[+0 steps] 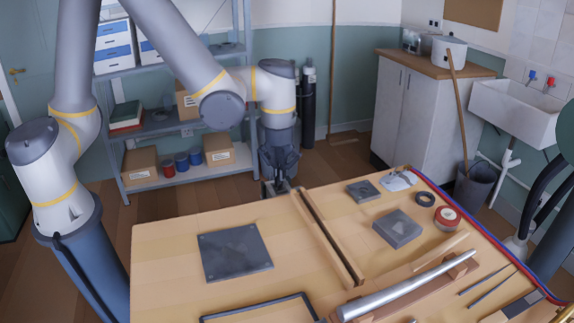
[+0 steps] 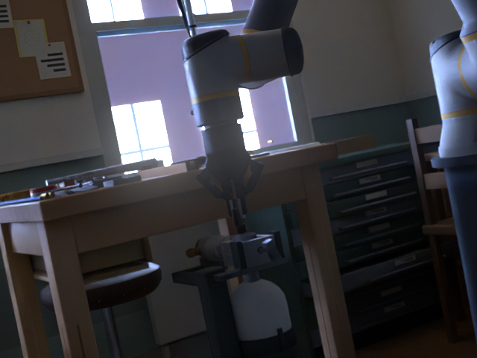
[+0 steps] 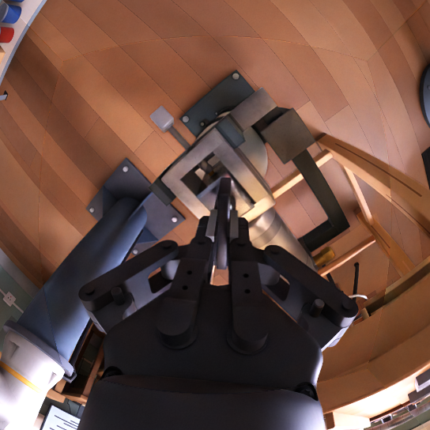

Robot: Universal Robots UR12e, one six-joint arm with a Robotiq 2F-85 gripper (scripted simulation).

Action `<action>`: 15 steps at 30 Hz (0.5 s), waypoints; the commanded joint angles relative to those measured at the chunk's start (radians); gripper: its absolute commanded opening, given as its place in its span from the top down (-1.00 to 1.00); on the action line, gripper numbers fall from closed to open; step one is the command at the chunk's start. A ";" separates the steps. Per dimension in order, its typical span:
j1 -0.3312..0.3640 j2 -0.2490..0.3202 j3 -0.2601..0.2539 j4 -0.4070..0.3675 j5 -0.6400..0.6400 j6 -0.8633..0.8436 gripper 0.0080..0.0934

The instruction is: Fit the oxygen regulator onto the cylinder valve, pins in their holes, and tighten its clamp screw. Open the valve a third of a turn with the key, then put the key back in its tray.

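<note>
The oxygen regulator (image 2: 246,250) sits with its grey yoke (image 3: 212,168) around the valve on top of the white cylinder (image 2: 260,308), which stands in a dark floor stand beyond the far edge of the workbench. The valve key (image 3: 222,224), a thin dark bar, is held upright in my closed gripper (image 2: 237,215), its lower end reaching down into the yoke. My gripper (image 1: 279,177) hangs straight above the regulator. The regulator's barrel ends in a brass tip (image 2: 191,252) pointing left.
A shallow dark tray (image 1: 258,309) lies at the workbench's near edge. A grey plate (image 1: 234,252), blocks, a red tin (image 1: 447,218) and a steel tube (image 1: 403,287) lie on the bench. The bench leg (image 2: 323,246) stands close to the right of the cylinder. A stool (image 2: 102,283) stands to the left.
</note>
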 commanded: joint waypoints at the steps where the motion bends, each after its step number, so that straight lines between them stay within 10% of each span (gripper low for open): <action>1: 0.000 -0.001 -0.001 -0.001 0.000 -0.009 1.00; 15: 0.000 -0.001 -0.001 -0.001 0.000 -0.147 1.00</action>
